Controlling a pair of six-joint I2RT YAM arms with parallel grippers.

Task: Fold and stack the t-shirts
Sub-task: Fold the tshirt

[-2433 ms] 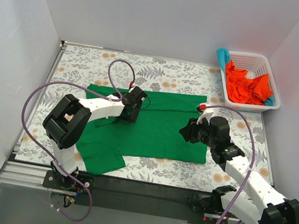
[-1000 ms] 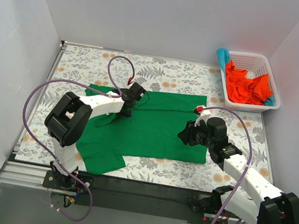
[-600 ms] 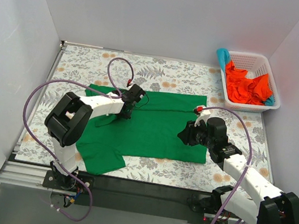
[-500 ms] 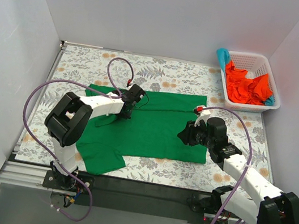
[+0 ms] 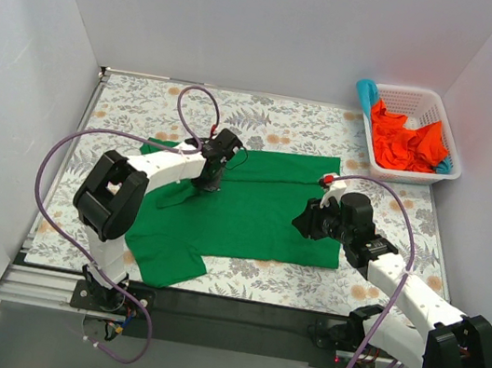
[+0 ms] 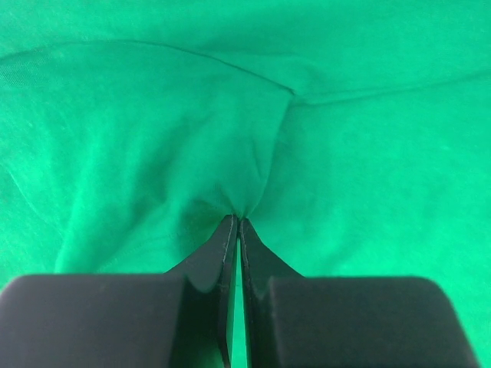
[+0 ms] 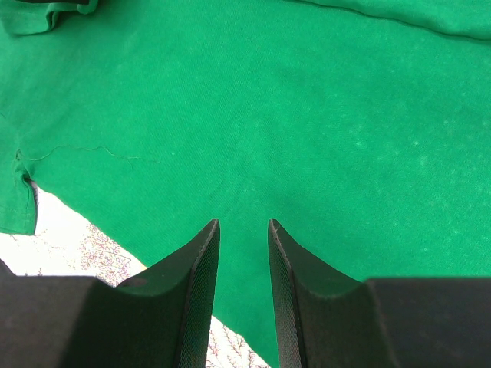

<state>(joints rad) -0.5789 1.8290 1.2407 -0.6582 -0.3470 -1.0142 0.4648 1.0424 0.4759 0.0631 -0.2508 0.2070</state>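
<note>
Trouble looks likeliest at the left gripper (image 6: 236, 221), clamped on only a thin tuck of the green t-shirt (image 5: 260, 210) spread on the table (image 5: 146, 106), since a pull could slip it free or bunch the cloth while the right gripper (image 7: 243, 225), fingers slightly apart, grips nothing

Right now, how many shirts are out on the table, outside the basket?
1: the green t-shirt, spread mid-table. The orange-red cloth and teal cloth are bunched in the white basket, where more may be hidden.
</note>
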